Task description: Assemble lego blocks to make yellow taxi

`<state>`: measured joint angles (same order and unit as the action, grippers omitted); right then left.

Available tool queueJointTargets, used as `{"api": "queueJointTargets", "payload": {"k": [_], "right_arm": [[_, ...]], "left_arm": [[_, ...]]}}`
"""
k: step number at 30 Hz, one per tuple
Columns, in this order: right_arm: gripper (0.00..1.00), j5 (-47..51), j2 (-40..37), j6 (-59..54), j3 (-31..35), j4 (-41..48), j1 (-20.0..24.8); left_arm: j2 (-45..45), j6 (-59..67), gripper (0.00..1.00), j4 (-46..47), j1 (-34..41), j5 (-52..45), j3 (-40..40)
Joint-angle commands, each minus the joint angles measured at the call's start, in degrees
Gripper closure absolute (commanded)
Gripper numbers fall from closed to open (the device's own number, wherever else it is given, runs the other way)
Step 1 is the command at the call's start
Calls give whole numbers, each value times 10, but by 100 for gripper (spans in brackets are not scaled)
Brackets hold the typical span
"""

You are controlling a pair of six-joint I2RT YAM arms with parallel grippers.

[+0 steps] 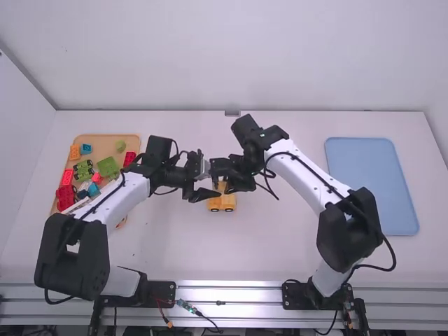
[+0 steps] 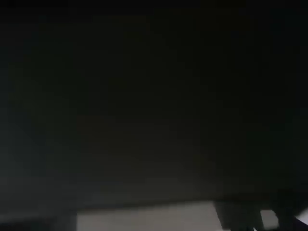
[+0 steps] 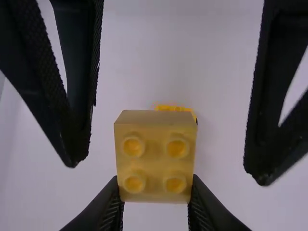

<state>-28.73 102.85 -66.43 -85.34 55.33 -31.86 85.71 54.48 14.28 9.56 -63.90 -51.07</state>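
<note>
The yellow block hangs between the two arms, pinched low on its sides by the right claw. The left claw's fingers are spread, one to either side of the block, seemingly for a handover. If they close off-centre, the block could twist or pop out; if the right claw lets go too soon, it could drop. Just nearer the arm bases sits the wheeled yellow taxi base on the counter; a falling block or a dipping finger could knock it. The wrists crowd together, so a sideways swing risks a bump. Drawing back outward looks safer: the right arm has room towards the blue tray, the left less, with the wooden tray's edge and loose bricks near its forearm.
</note>
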Motion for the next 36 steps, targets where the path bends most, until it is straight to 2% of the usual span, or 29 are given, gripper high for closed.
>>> {"api": "queueJointTargets", "payload": {"k": [1, 5, 11, 20, 26, 31, 33, 36], "right_arm": [[75, -49, -8, -18, -13, 5, 9], [75, -74, -8, -49, -9, 10, 20], [74, -80, -8, -50, -5, 4, 23], [74, -76, -8, -50, -5, 0, 10], [74, -83, -8, -49, -5, 0, 10], [73, -69, -8, -21, -5, -14, 11], [73, -68, -8, -17, -5, -15, 10], [74, -69, -8, -29, -5, -11, 11]], "left_arm": [[3, 20, 28, 4, -7, -35, -8], [3, 44, 25, 11, -19, -75, -8], [3, 46, 23, 12, -16, -70, -5], [3, 46, 41, 10, -14, -53, -5], [3, 16, 43, -2, -13, -42, -5], [3, 16, 38, 2, -13, -40, -5], [3, 16, 39, 2, -12, -40, -5], [3, 16, 47, 2, -13, -40, -5]]}}
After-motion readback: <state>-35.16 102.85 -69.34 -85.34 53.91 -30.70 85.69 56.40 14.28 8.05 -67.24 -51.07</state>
